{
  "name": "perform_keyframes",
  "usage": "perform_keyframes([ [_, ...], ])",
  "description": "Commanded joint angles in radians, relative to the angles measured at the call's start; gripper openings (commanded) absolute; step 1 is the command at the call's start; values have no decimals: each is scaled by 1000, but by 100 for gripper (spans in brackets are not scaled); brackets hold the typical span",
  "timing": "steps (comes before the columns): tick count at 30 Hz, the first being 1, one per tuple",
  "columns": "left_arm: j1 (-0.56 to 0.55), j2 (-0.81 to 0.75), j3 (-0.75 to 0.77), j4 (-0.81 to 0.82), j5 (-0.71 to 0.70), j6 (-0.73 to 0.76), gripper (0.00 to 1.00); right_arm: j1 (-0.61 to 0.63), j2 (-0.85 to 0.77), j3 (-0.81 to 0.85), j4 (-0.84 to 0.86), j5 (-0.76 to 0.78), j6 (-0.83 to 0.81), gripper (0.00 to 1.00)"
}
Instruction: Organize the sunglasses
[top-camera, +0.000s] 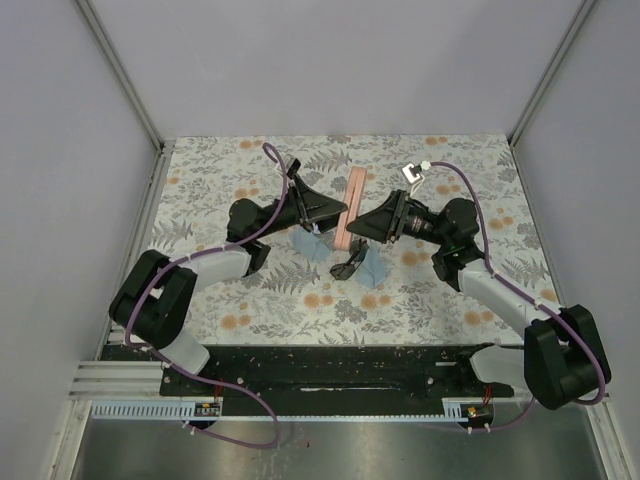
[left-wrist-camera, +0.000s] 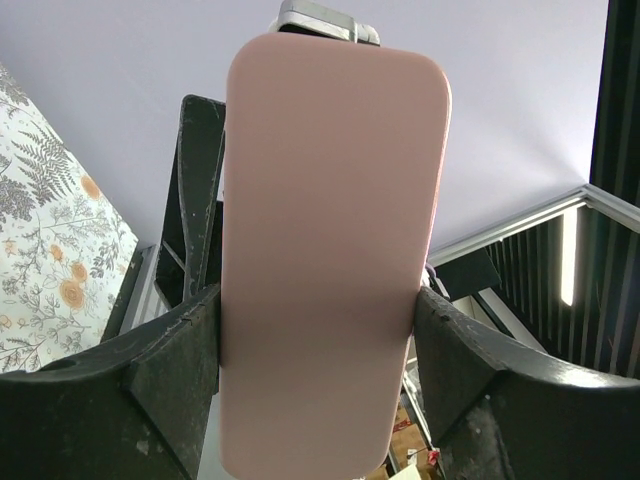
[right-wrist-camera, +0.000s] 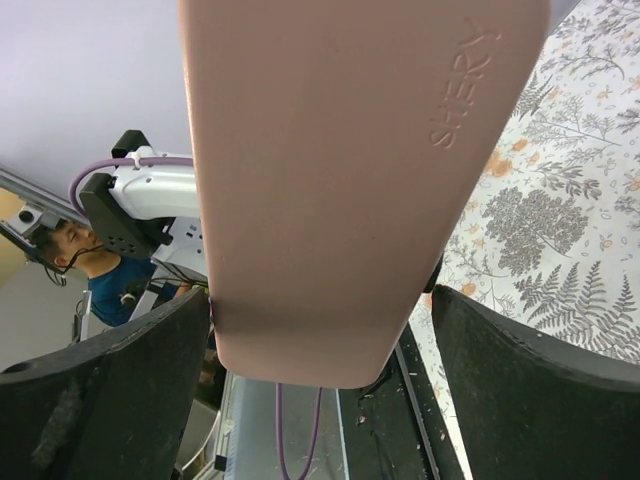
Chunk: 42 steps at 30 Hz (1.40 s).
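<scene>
A dark-framed pair of sunglasses (top-camera: 348, 268) lies on the floral table, just in front of the two grippers. A pink case (top-camera: 353, 203) is held on edge above the table's middle. My left gripper (top-camera: 338, 216) (left-wrist-camera: 318, 300) is shut on this pink case (left-wrist-camera: 330, 200), both fingers pressing its long sides. From the other side, my right gripper (top-camera: 364, 226) (right-wrist-camera: 322, 300) stands open around the same case (right-wrist-camera: 340, 150), and a gap shows at its right finger (right-wrist-camera: 520, 380). No white-framed pair is in view.
A light blue cloth (top-camera: 376, 268) lies right of the dark sunglasses and another (top-camera: 310, 246) lies under the left gripper. Grey walls enclose the table (top-camera: 240, 300) on three sides. A black rail (top-camera: 320, 365) with the arm bases runs along the near edge.
</scene>
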Motion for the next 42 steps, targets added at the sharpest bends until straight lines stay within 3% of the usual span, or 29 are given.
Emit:
perform_keyframes([
  [1,-7,-7,1,154,-14,6,34,27,-1,46,5,-6,-18,97],
  [6,-7,-25,-4,97,-16,52,34,34,1,52,-21,-2,-17,67],
  [9,-9,-63,-1,-10,-13,145,33,34,-10,52,-82,18,-36,57],
  [11,-7,-108,4,-132,-22,239,33,34,-25,61,-169,53,-73,53],
  [14,-12,-184,24,-445,-85,441,33,36,-59,90,-394,168,-186,53],
  [18,-68,-284,96,-873,-319,720,33,36,-71,112,-570,305,-265,46],
  [23,-128,-297,139,-999,-474,822,32,39,-42,133,-633,383,-296,45],
  [30,-180,-266,159,-1115,-659,914,32,53,-12,185,-759,497,-362,52],
  [35,-180,-231,154,-1110,-679,923,31,53,-2,170,-751,501,-360,71],
  [38,-173,-225,151,-1127,-699,940,31,53,-16,149,-751,523,-365,99],
  [42,-118,-229,139,-1162,-679,963,31,53,-45,130,-777,563,-382,99],
])
